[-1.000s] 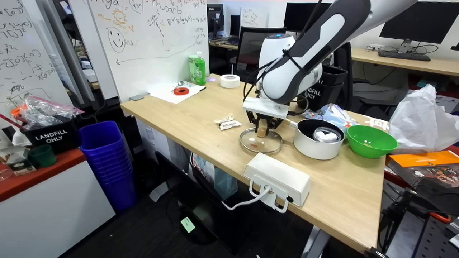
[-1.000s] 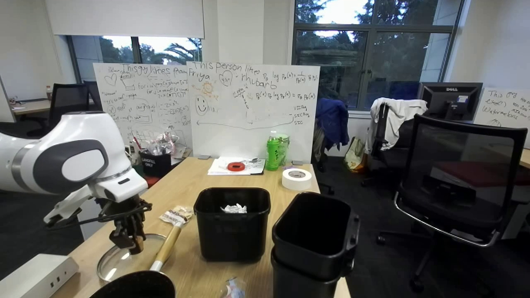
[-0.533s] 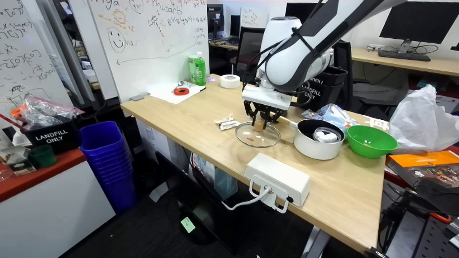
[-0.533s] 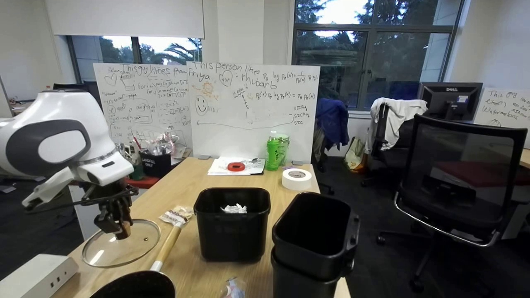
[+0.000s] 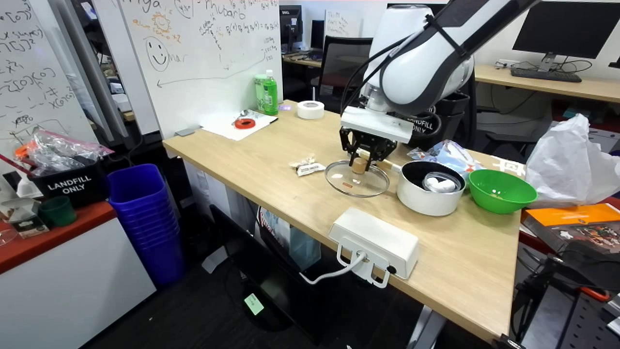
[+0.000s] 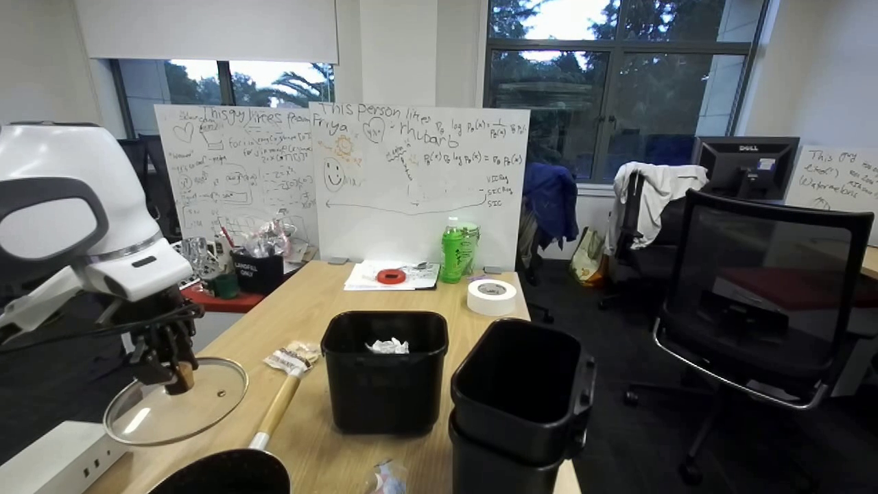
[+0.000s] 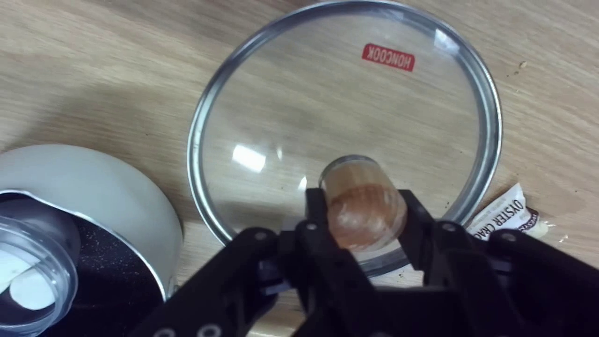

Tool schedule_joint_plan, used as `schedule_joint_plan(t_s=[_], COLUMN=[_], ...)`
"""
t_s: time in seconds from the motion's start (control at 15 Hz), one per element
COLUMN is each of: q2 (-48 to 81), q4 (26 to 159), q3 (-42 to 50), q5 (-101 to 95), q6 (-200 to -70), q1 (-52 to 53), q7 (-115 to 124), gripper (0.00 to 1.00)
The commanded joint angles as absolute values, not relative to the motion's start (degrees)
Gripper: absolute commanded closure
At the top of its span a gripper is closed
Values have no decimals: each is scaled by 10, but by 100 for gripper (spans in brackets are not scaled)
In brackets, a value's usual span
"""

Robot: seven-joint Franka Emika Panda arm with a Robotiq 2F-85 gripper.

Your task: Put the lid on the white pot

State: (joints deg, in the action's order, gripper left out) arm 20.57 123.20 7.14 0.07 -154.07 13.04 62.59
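In exterior view: green bowl (image 5: 511, 186) on right, crinkly white bag (image 5: 569, 167) just beside it, stacked blue bins (image 5: 145, 223) lower left. Black bin (image 6: 384, 394) lower middle in exterior view. Random cracker packet (image 7: 505, 213) lower right in wrist view.

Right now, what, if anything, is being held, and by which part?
The gripper holds the glass lid by its brown centre knob, jaws closed on either side.

Wrist view: glare on the glass lid (image 7: 337, 126), left of centre; soft shadow on the tabletop (image 7: 117, 56), upper left. In an exterior view, near-white sky (image 6: 562, 20) in the window (image 6: 623, 89), upper right.
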Motion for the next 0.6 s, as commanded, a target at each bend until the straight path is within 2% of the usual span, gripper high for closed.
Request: schedule_joint_plan(t_s=[0.0, 0.53], q2=[163, 106], q4=[1285, 1347], q3=[70, 121], q5=[-16, -102], q6=[-1574, -1587], q1=[122, 116], q7=[623, 718], gripper=[84, 84])
